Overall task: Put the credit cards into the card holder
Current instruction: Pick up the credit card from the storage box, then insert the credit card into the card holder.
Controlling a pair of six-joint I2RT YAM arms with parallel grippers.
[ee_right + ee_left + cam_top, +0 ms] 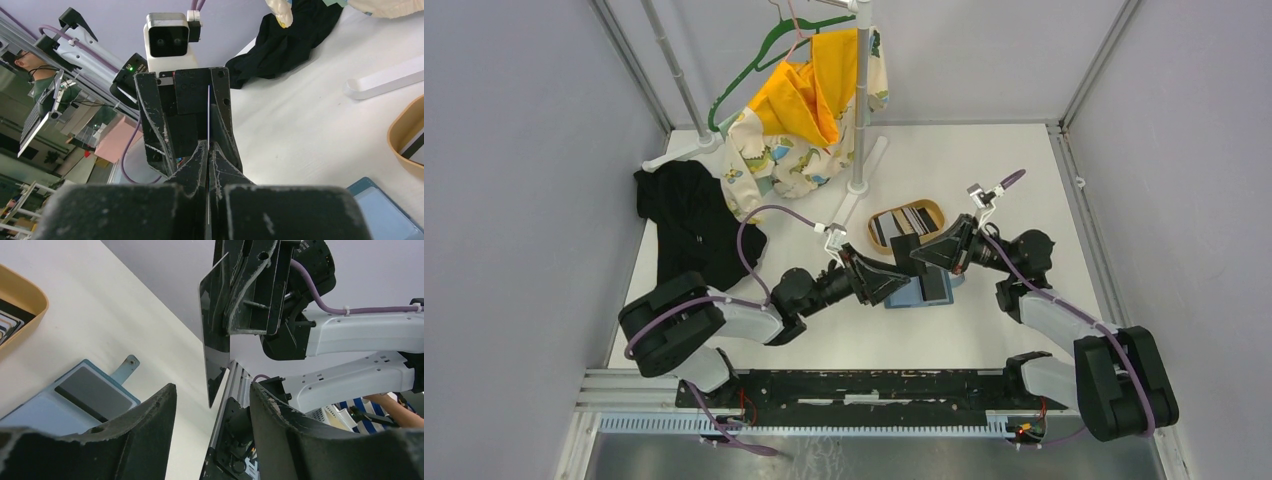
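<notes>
The teal-blue card holder [921, 291] lies open on the table, its dark pocket up; it also shows in the left wrist view [75, 400] and the right wrist view [385, 212]. Several striped credit cards [907, 220] lie in the oval tan tray [936, 208]. My right gripper [918, 256] is shut on one black card [216, 345], held upright above the holder and seen edge-on in the right wrist view [208, 120]. My left gripper [886, 272] faces it, open and empty [212, 387], with the card's lower corner just beyond its fingertips and not touching them.
A black cloth [692, 218] lies at the back left. A rack pole [860, 100] with a yellow and patterned garment [809, 110] on a green hanger stands behind the tray. A white bar [856, 195] lies by the pole's base.
</notes>
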